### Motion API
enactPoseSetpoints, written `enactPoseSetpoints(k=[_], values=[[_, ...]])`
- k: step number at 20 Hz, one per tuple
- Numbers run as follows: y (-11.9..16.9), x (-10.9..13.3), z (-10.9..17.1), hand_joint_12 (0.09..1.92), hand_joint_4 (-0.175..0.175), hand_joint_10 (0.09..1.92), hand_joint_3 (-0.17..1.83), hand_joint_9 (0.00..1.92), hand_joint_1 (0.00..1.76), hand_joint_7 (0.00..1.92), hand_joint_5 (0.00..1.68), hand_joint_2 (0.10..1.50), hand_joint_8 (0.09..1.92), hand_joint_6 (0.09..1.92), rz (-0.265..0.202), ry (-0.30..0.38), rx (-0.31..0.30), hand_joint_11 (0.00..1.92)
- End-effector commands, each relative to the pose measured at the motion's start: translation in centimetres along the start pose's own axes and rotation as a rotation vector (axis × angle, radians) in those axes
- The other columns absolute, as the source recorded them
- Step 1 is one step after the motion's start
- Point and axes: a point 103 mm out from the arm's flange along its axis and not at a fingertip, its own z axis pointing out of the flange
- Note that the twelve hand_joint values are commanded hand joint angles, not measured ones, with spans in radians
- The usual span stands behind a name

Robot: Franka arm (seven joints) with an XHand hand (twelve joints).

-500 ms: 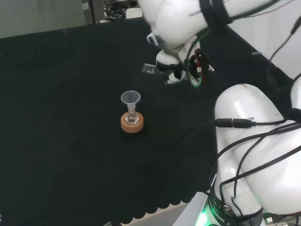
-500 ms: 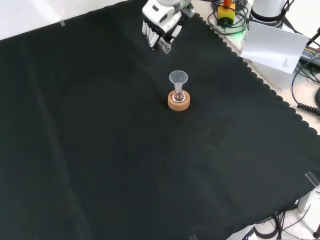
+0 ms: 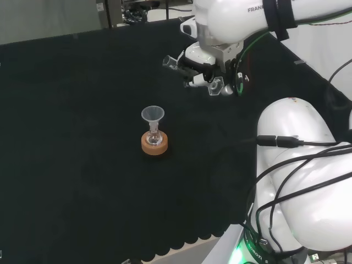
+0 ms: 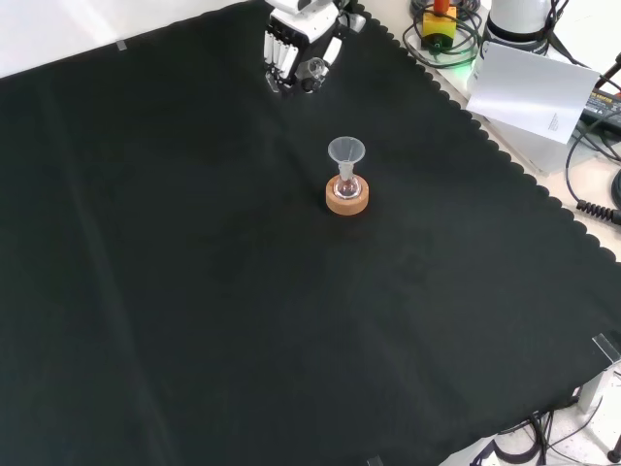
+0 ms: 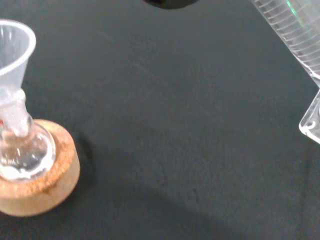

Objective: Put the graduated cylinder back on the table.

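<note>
I kept the robot hand (image 3: 204, 70) curled around the graduated cylinder (image 3: 177, 62) mid-barrel; clear, slippery, likely fragile.

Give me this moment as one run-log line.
hand: shut on graduated cylinder, tilted, above cloth | flask with funnel on cork ring: apart from hand | cylinder: not yet set down

Even, bright light; matte black cloth (image 4: 194, 291), faint shadows, blurred wrist-view edges.
</note>
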Motion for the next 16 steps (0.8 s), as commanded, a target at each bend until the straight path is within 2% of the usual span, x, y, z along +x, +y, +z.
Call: enactPoseSetpoints(k=[1,5,9,12,16], values=[[2.9,-1.3,1.2,0.76,-0.175,0.09,0.18,1.4,1.14,1.2,0.93,1.07,0.35,1.12,-0.017,0.15,-0.088,1.19],[5.0,-1.9,2.3,0.76,-0.175,0.09,0.18,1.4,1.14,1.2,0.93,1.07,0.35,1.12,-0.034,0.217,-0.12,1.19],[6.9,-2.6,3.0,0.76,-0.175,0.09,0.18,1.4,1.14,1.2,0.93,1.06,0.35,1.12,-0.041,0.304,-0.192,1.19],[8.1,-3.0,3.6,0.76,-0.175,0.09,0.18,1.4,1.14,1.2,0.93,1.06,0.35,1.12,-0.054,0.337,-0.213,1.19],[9.6,-3.7,4.5,0.76,-0.175,0.09,0.19,1.4,1.14,1.2,0.92,1.06,0.36,1.12,-0.046,0.409,-0.258,1.19]])
